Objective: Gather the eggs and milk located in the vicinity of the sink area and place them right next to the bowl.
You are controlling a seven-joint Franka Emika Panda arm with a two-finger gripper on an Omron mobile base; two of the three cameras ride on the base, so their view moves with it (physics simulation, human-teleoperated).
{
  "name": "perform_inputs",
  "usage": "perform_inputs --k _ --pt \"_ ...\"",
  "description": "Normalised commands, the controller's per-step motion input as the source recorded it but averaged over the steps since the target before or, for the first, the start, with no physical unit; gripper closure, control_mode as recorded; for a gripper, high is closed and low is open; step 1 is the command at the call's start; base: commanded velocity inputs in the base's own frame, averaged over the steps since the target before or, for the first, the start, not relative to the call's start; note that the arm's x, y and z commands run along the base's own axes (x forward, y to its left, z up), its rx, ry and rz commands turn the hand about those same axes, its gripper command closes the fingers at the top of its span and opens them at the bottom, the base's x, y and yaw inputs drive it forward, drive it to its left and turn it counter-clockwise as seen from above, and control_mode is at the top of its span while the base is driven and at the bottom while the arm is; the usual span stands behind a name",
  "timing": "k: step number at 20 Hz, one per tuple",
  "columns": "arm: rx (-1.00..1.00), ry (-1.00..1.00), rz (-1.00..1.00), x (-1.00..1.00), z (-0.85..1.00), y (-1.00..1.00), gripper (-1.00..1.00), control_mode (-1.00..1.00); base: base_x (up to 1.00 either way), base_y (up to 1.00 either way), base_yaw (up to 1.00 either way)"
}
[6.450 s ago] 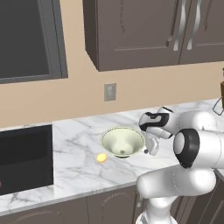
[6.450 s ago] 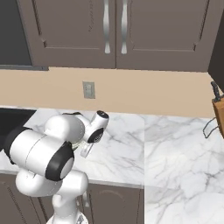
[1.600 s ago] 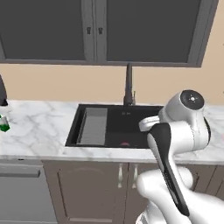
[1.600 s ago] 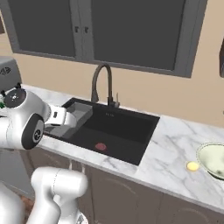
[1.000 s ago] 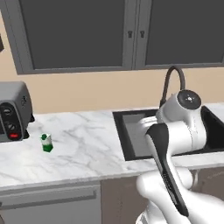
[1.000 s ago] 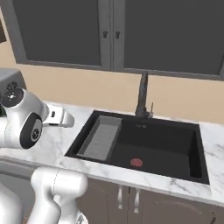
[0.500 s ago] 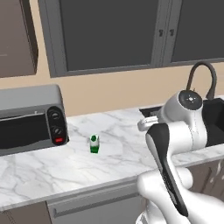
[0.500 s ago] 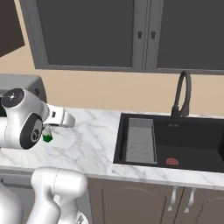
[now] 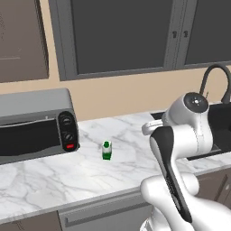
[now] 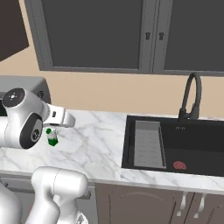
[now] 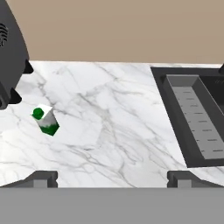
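1. The milk [image 9: 106,150] stood upright on the white marble counter [image 9: 90,176], a small white carton with a green cap and a green band at its foot; it also showed in the right base view [image 10: 52,137] and, tilted by the camera's roll, in the hand view [image 11: 45,120].
2. It sat just to the right of a grey toaster oven [image 9: 34,124] with dark knobs and a red button, close to the oven but not touching it.
3. The sink [image 10: 175,144], a black rectangular basin set into the counter, lay well apart from the milk, off to its right, with a tall black curved faucet [image 10: 191,98] rising behind it.
4. Inside the sink, a grey ribbed tray [image 10: 148,144] filled the left part, and a flat red round object [image 10: 180,165] lay on the basin floor to its right.
5. The gripper [image 11: 111,178] hung above the counter between carton and sink, its two dark finger tips [image 11: 41,178] spread wide apart with nothing between them.
6. The white arm [image 9: 180,135] rose in the foreground of the left base view, its elbow hiding part of the sink edge.
7. Dark grey cabinet doors [image 10: 96,35] lined the tan wall above the counter.
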Motion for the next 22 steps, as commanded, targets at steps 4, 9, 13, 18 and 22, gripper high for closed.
perform_inputs --k 4,9,13,18,22 --pt "0.0 0.0 0.0 0.0 0.0 0.0 -1.0 1.0 0.0 0.0 0.0" --pt "0.0 0.0 0.0 0.04 -0.04 0.0 -1.0 -1.0 0.0 0.0 0.0" --pt "0.06 0.08 0.07 0.79 -0.21 0.0 -1.0 -1.0 0.0 0.0 0.0" --pt "0.0 0.06 0.01 0.42 -0.06 0.01 -1.0 -1.0 0.0 0.0 0.0" --pt "0.0 0.07 0.02 0.0 -0.07 0.42 -1.0 -1.0 0.0 0.0 0.0"
